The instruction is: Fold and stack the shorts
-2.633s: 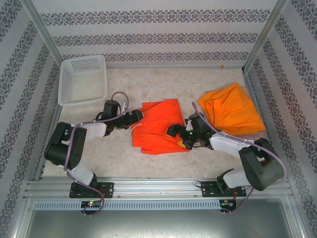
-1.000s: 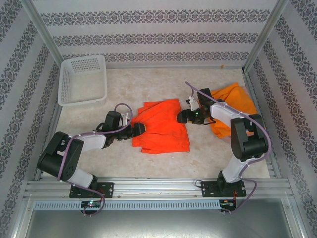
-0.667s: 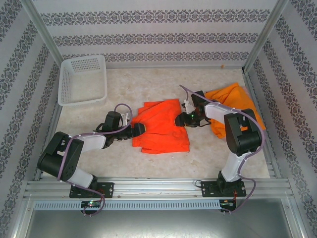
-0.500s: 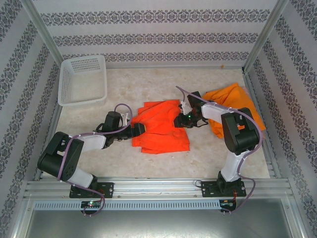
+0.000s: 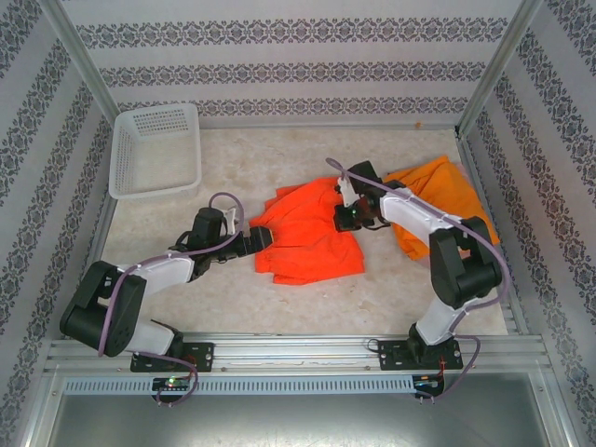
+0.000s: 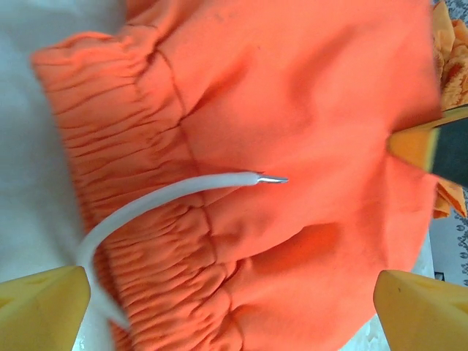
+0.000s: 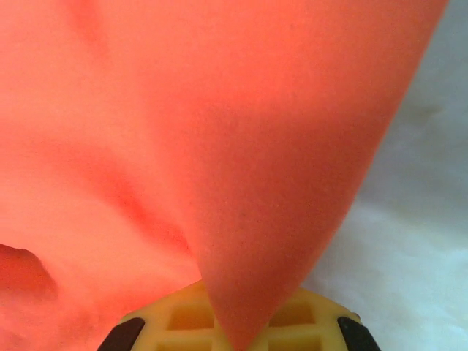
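From above, the right arm has moved along the right side of the red-orange shorts, which lie mid-table between the two arms. The right fingers have clenched on the middle of that pair's right edge. The edge now sits drawn up toward the far side, and the pair's outline has changed with it. The left fingers sit at the pair's left edge and have spread wider than a moment ago. We judge this to be the start of a drag, with the right arm pulling the whole pair to the right while the left lets go of the waistband side. The lighter pair lies just right of it, partly under the right arm, and looks ready to be stacked on.

Through the left wrist camera, the left fingers stand wide apart and released. The gathered waistband and a white drawstring lie on the cloth ahead of them.

Through the right wrist camera, an edge of red-orange shorts runs straight down onto the yellow waffle pad, so we read the cloth as pinched there.

The table is pale and mottled, with a white perforated basket at its far left corner. Papered walls with dark patterned bands close it in, and a metal rail runs along the near edge.
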